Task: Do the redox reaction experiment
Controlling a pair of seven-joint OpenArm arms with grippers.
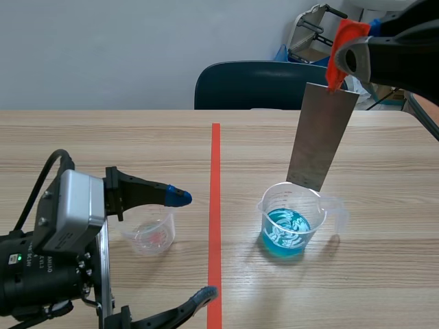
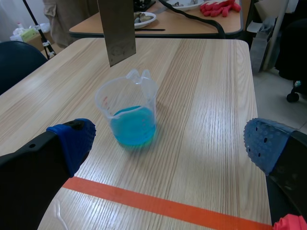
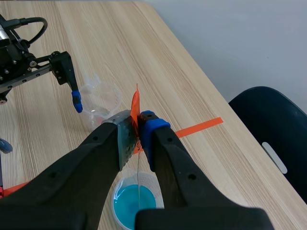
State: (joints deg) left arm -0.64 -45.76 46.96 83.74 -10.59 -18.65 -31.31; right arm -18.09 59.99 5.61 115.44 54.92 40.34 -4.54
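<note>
Pinching an orange-red piece at the upper end of a grey metal plate [image 1: 321, 137], the right end effector [image 3: 138, 129] is holding it high over the far right part of the wooden counter [image 1: 103, 144]. Its two fingers are pressing on this piece from both sides, and part of it [image 1: 336, 65] is sticking out at the same place. The plate is hanging nearly upright, leaning a little, with its lower edge pointing down to a clear plastic beaker [image 1: 288, 223].

This beaker is standing on the counter to the right of the orange-red tape line [image 1: 215, 205], and blue liquid [image 1: 286, 229] is filling its lower part. In the left wrist view, the lower edge of the plate is staying above the rim of the beaker, with a gap between them, so the plate is not touching the liquid.

The left end effector [image 2: 170, 143] is moving low over the near left part of the counter, and its fingers are standing wide apart with nothing between them. A smaller clear beaker [image 1: 151, 233] is sitting on the counter just beside its far finger, to the left of the tape line and well apart from the beaker with the blue liquid. I cannot tell if anything is inside this small one.

A dark blue chair [image 1: 254, 86] is standing behind the far edge of the counter.
</note>
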